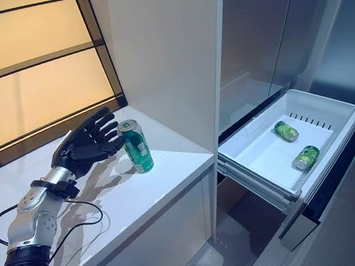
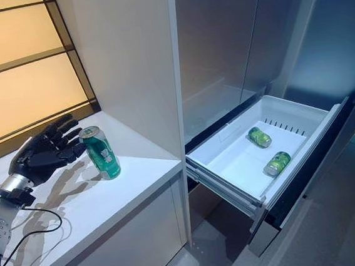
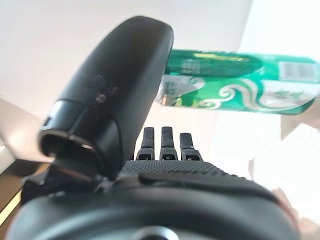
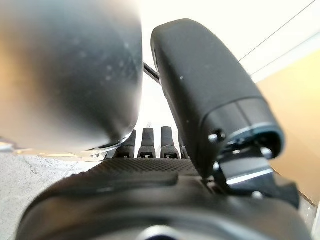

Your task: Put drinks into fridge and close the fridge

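A green can (image 1: 137, 148) stands upright on the white counter (image 1: 152, 195). My left hand (image 1: 81, 148) is open beside it on its left, fingers straight and spread, fingertips at the can's upper part. In the left wrist view the can (image 3: 240, 82) shows just past the thumb (image 3: 115, 90), not enclosed. The fridge drawer (image 1: 257, 177) is pulled out to the right, below counter height. Green cans (image 1: 286, 131) lie on their sides in it, one nearer the front (image 1: 306, 157). My right hand (image 4: 150, 175) shows in the right wrist view with straight fingers, holding nothing.
A tall white cabinet wall (image 1: 164, 59) rises behind the can and separates the counter from the fridge. The fridge's grey upper doors (image 1: 268, 30) stand above the drawer. The drawer's dark front panel (image 1: 333, 178) juts out over the floor. A lit window panel (image 1: 33, 71) lies behind the counter.
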Robot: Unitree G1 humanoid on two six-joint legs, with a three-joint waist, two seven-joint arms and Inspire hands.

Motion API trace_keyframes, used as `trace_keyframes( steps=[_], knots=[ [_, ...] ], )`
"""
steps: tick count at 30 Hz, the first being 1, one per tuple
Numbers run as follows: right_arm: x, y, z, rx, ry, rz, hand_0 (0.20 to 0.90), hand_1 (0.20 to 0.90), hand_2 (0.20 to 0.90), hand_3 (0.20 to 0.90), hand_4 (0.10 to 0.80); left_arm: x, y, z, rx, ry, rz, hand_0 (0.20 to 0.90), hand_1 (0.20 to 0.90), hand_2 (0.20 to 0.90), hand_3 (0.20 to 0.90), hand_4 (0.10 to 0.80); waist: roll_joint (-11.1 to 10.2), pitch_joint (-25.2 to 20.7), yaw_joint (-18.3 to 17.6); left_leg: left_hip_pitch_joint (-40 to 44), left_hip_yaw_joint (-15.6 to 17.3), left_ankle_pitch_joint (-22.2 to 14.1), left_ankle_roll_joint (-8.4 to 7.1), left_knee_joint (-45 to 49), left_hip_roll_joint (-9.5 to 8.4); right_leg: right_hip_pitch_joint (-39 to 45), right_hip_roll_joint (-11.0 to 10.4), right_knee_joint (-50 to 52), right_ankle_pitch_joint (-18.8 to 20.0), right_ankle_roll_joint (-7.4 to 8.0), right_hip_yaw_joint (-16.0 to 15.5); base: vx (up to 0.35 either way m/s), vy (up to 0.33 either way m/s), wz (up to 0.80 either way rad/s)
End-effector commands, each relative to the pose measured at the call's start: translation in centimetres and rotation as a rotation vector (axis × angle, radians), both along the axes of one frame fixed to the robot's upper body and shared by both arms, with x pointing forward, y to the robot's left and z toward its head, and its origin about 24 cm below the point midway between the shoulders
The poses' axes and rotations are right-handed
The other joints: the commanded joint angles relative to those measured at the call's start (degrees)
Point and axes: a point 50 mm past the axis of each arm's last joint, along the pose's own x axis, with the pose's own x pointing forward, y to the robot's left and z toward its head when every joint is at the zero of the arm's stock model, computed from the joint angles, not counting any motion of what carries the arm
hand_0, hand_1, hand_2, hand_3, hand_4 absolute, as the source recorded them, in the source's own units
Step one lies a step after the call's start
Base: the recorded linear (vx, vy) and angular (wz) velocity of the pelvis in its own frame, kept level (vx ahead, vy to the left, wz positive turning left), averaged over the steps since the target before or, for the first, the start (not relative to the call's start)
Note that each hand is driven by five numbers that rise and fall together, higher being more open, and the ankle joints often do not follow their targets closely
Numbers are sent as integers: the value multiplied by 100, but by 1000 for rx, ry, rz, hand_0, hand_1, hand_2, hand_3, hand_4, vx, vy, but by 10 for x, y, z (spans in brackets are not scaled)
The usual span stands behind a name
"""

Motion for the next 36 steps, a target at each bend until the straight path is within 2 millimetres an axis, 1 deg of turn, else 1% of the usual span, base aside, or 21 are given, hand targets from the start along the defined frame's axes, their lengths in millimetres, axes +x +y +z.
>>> trace_keyframes(
  steps=[1,9,13,19,22,26,36],
  knots=[
    [3,-4,1,15,31,48,900,900,900,900,800,19,-1,86,100,-294,-42,900,900,900,900,800,-39,-37,-142,-170,206,-125,306,14,-454,130,35,80,-271,38,269,0,0,0],
    [2,-5,1,10,34,55,900,900,900,900,800,26,-5,83,152,-259,-17,900,900,900,900,800,-22,-27,-196,-152,241,-126,304,14,-448,125,41,87,-267,41,294,0,0,0],
    [3,-5,1,10,37,60,900,900,900,900,800,30,-4,77,126,-235,-5,900,900,900,900,800,-36,-38,-234,-150,270,-127,306,14,-450,119,49,84,-263,43,320,6,1,-2],
    [2,-4,1,8,45,67,900,900,900,900,800,35,-12,71,92,-230,-3,900,900,900,900,800,-53,-38,-284,-138,312,-131,307,14,-439,108,58,92,-260,39,362,8,0,-7],
    [2,-3,1,8,47,69,900,900,900,900,800,38,-16,67,108,-230,8,900,900,900,900,800,-62,-35,-307,-129,327,-131,307,14,-437,111,62,97,-256,36,377,0,0,0],
    [3,-4,1,9,48,74,900,900,900,900,800,41,-19,69,118,-234,19,900,900,900,900,800,-72,-31,-342,-117,348,-135,311,14,-437,109,67,105,-258,35,398,0,0,0],
    [3,2,-1,18,52,81,900,900,900,900,800,49,-25,79,82,-319,142,900,900,900,900,800,-108,-54,-423,-84,383,-154,322,14,-439,109,89,118,-259,23,468,21,-6,-6]
  ],
)
